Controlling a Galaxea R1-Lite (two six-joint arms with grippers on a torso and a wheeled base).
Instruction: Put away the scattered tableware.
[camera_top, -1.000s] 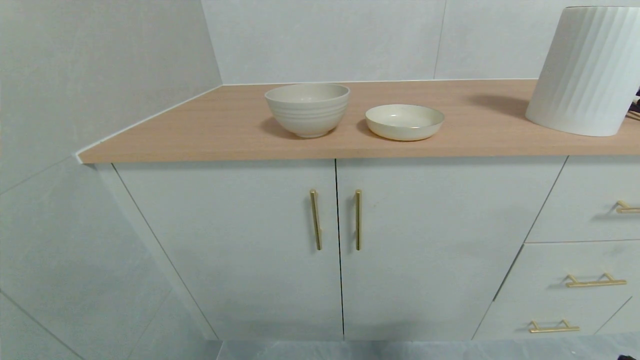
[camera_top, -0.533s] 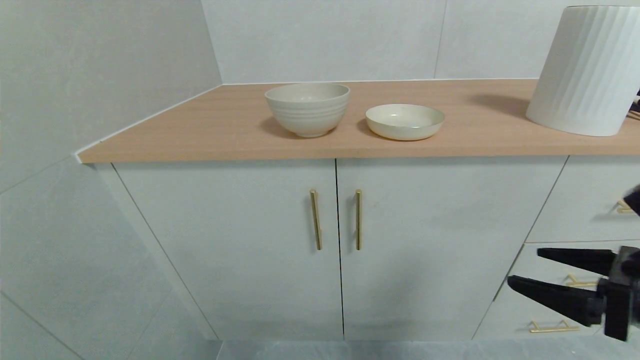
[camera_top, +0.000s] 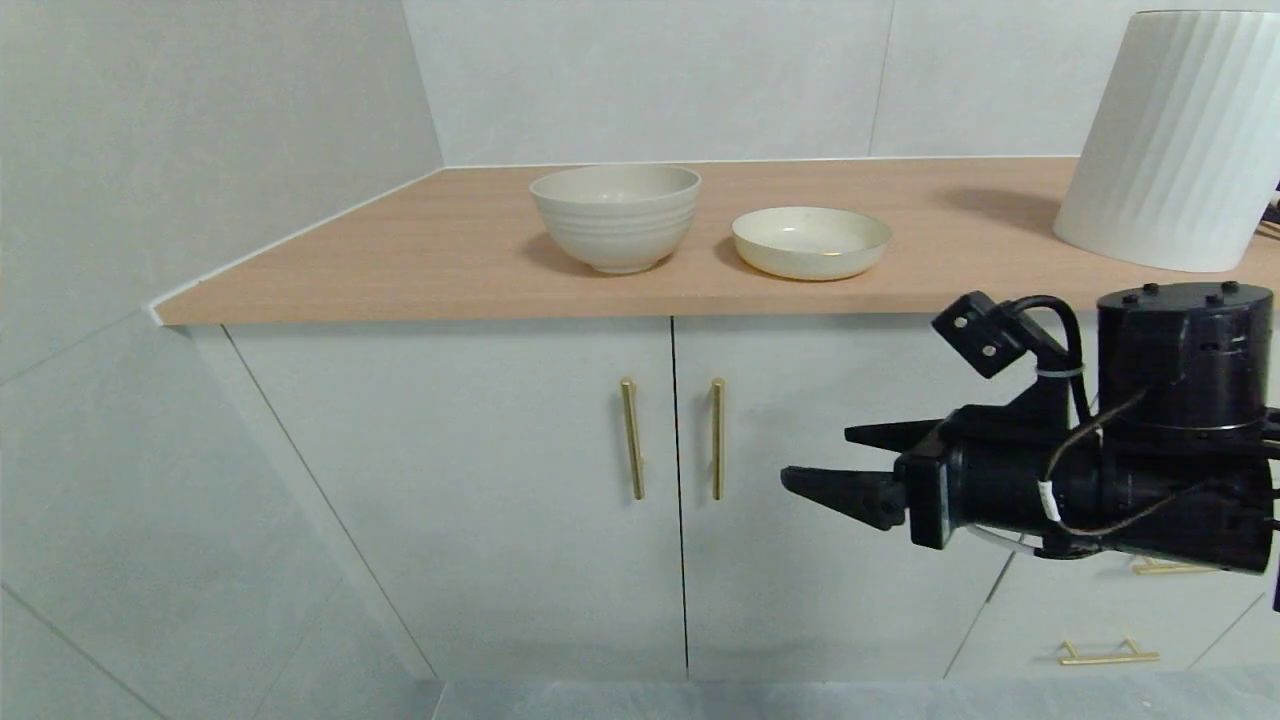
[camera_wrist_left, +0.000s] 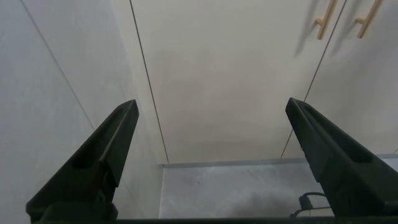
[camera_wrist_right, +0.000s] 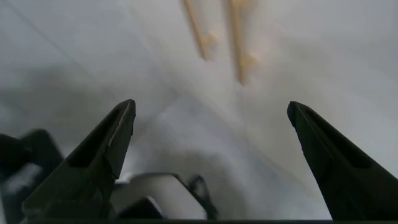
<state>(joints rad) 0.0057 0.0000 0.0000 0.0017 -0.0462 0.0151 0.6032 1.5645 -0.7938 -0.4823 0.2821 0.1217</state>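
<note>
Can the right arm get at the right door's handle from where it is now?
Probably yes. The right gripper sits about level with the right handle, fingers open and pointing its way, with nothing between them but bare door. Its distance out from the door is hard to judge.

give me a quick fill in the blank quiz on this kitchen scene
On the countertop, the ribbed bowl stands to the ____ of the shallow dish. Both cabinet doors below are ____. The right tool, out in front of the cabinet, has its jaws ____.
Missing words: left; closed; open.
</note>
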